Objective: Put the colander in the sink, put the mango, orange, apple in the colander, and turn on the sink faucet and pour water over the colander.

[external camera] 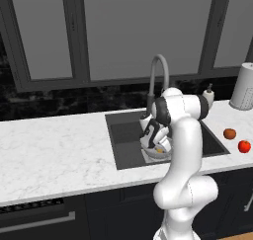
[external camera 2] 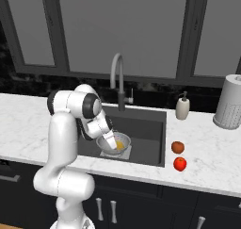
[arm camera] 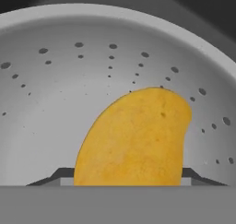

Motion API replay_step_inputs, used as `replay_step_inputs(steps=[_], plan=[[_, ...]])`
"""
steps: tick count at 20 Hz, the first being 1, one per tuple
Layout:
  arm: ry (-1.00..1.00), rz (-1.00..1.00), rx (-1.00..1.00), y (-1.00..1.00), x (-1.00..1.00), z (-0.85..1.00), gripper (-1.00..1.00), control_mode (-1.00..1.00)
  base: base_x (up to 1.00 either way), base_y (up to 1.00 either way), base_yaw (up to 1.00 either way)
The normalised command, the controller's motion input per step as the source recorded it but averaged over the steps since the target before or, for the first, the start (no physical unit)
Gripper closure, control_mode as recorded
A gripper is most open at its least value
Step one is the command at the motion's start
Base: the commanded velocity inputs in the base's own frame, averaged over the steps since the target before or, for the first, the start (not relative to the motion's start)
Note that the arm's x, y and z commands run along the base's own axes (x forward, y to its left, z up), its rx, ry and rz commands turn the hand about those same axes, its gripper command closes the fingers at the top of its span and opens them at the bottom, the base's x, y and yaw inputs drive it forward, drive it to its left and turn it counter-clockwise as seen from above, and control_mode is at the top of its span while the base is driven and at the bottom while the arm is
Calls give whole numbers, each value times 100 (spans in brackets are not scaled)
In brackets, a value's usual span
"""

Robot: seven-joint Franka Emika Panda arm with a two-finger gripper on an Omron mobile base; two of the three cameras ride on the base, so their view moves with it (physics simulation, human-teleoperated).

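The silver colander (external camera: 163,154) (external camera 2: 107,144) (arm camera: 115,43) stands in the dark sink (external camera: 126,135) (external camera 2: 146,131). Inside the bowl is the yellow-orange mango (external camera: 159,149) (external camera 2: 120,145) (arm camera: 133,135), and my gripper (external camera: 156,145) (external camera 2: 114,145) (arm camera: 124,178) reaches down into the bowl, shut on the fruit, with a dark fingertip at each side of it. The orange (external camera: 230,134) (external camera 2: 177,147) and the red apple (external camera: 244,146) (external camera 2: 179,164) lie on the counter right of the sink. The faucet (external camera: 158,71) (external camera 2: 117,77) arches over the basin's back edge; no water runs.
A white soap bottle (external camera: 209,96) (external camera 2: 182,108) stands at the sink's back right corner. Farther right on the marble counter (external camera: 54,145) (external camera 2: 212,152) stands a white perforated canister (external camera: 243,88) (external camera 2: 229,103). Dark windows rise behind the counter.
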Motion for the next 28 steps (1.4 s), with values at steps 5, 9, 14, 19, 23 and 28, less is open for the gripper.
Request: replay_step_inputs(steps=[5,9,14,19,23,28], plan=[[-1,0,0,0,16,-8,-100,-100,0,0,0],[-7,0,0,-5,0,7,-100,-100,0,0,0],[-6,0,0,-12,0,32,-100,-100,0,0,0],[-1,0,0,-3,0,33,-100,-100,0,0,0],[-6,3,2,0,-15,69,-100,-100,0,0,0],[-5,8,5,2,-46,100,-100,-100,0,0,0]])
